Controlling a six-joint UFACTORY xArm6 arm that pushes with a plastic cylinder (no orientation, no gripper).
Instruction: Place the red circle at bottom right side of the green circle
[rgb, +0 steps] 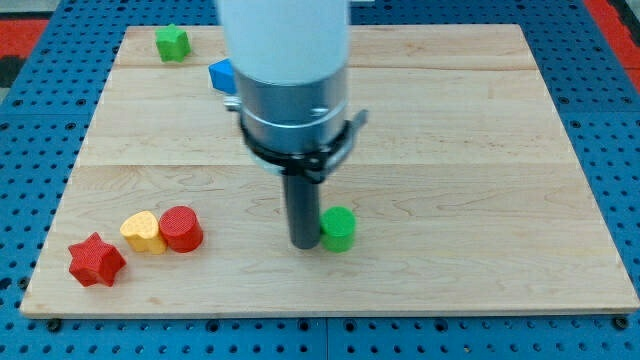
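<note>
The red circle (181, 228) sits on the wooden board (450, 150) at the lower left, touching a yellow heart block (143, 233) on its left. The green circle (338, 229) sits near the bottom centre. My tip (304, 243) is down on the board right against the green circle's left side. The red circle lies well to the left of the tip, apart from it.
A red star (96, 260) lies at the bottom left corner. A green block (172, 43) sits at the top left. A blue block (222, 75) is partly hidden behind the arm's white and grey body (290, 80). Blue pegboard surrounds the board.
</note>
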